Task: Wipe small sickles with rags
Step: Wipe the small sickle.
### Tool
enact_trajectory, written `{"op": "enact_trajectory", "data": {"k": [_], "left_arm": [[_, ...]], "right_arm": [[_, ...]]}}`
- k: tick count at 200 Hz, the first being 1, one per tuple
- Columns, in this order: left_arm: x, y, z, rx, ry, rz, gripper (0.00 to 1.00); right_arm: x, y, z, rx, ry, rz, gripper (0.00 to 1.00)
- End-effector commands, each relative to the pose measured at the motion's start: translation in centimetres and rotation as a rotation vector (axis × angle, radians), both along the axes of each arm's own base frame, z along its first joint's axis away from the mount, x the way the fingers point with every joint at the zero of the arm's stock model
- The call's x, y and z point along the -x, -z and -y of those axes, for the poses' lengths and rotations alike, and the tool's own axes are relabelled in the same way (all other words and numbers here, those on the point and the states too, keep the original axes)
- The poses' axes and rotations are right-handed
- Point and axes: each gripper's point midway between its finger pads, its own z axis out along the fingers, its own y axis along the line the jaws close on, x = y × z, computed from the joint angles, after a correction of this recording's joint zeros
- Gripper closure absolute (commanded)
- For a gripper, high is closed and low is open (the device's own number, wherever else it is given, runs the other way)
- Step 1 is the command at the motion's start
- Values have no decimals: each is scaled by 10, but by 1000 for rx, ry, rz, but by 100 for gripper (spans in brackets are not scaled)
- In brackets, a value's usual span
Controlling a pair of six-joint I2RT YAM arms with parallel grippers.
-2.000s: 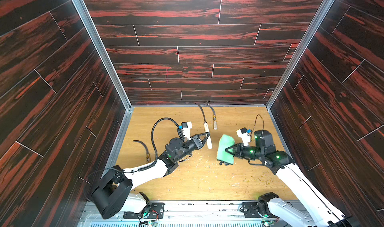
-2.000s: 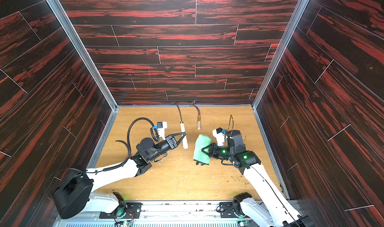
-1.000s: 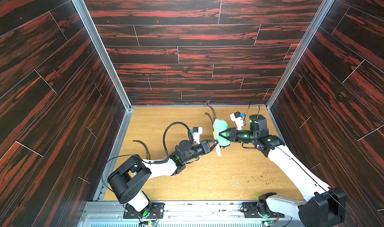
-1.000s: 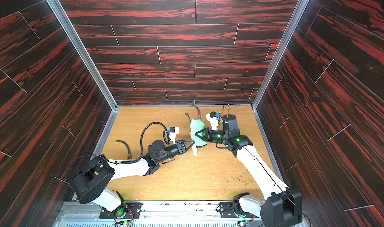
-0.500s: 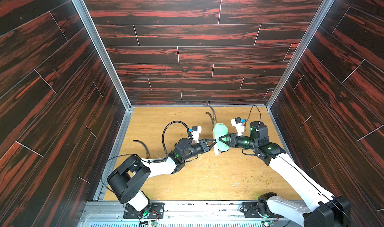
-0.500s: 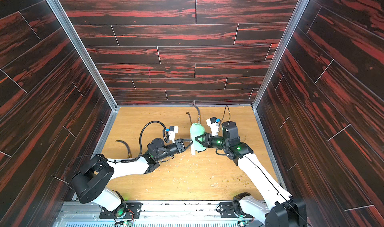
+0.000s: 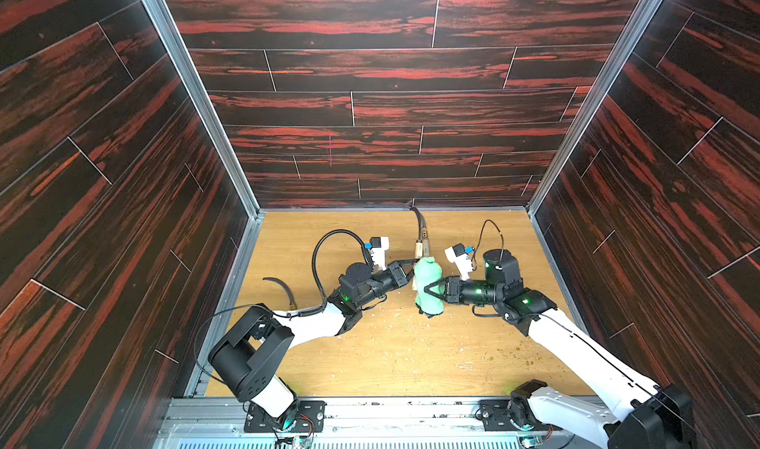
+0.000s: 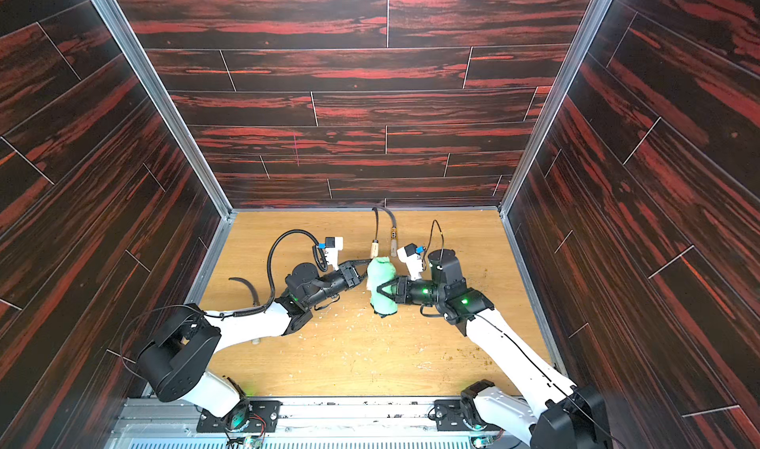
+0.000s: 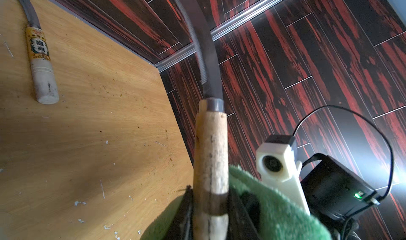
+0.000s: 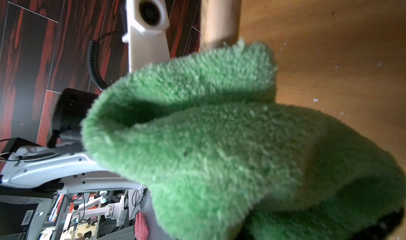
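My left gripper (image 7: 407,276) (image 9: 209,197) is shut on the pale wooden handle (image 9: 211,153) of a small sickle, whose dark blade (image 9: 206,52) points toward the back wall. The light green rag (image 7: 427,286) (image 8: 380,286) (image 10: 219,140) is bunched against that handle beside the left fingers. My right gripper (image 7: 428,293) (image 8: 381,290) is shut on the rag, and in the right wrist view the cloth hides its jaws. A second sickle (image 8: 393,237) (image 9: 40,58) with a yellow label lies flat near the back wall. A third sickle (image 7: 283,288) lies at the left, its handle under my left arm.
The wooden floor (image 7: 411,352) carries scattered pale flakes and dark crumbs. Dark red panel walls (image 7: 349,110) close in the back and both sides. A black ribbed cable (image 7: 325,245) loops above my left wrist, and a thin wire (image 7: 491,229) arcs over my right one.
My right gripper has drawn the rag along the held sickle toward the front, from near the blade down to the handle. The left gripper has shifted slightly left with the sickle.
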Motion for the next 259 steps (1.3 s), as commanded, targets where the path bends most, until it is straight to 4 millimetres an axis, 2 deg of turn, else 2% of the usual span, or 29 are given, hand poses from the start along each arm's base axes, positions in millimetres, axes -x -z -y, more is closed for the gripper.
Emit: {"op": "enact_trajectory", "data": {"k": [1, 37, 57, 88, 106, 143, 169, 190, 206, 259], "left_arm": [[8, -73, -10, 122, 6, 164, 100], [4, -75, -18, 115, -7, 166, 100], [7, -76, -17, 120, 15, 162, 100], [18, -66, -12, 113, 77, 133, 100], [25, -57, -14, 133, 91, 107, 100], [42, -42, -8, 141, 122, 81, 100], [52, -38, 5, 130, 154, 80, 100], [51, -38, 11, 131, 162, 81, 100], [48, -38, 14, 136, 166, 79, 100], [40, -36, 19, 136, 158, 75, 100]], "right_arm": [[23, 19, 1, 30, -51, -79, 100], [34, 30, 10, 76, -46, -100, 100], [29, 31, 24, 117, 15, -92, 100], [2, 17, 44, 108, 101, -68, 100], [-17, 5, 48, 115, 116, -32, 100], [-59, -24, 41, 108, 120, 46, 100], [-74, -45, 30, 64, 89, 84, 100], [-72, -51, 22, 32, 46, 91, 100], [-65, -48, 18, 34, 16, 89, 100], [-28, -32, 16, 78, -41, 87, 100]]}}
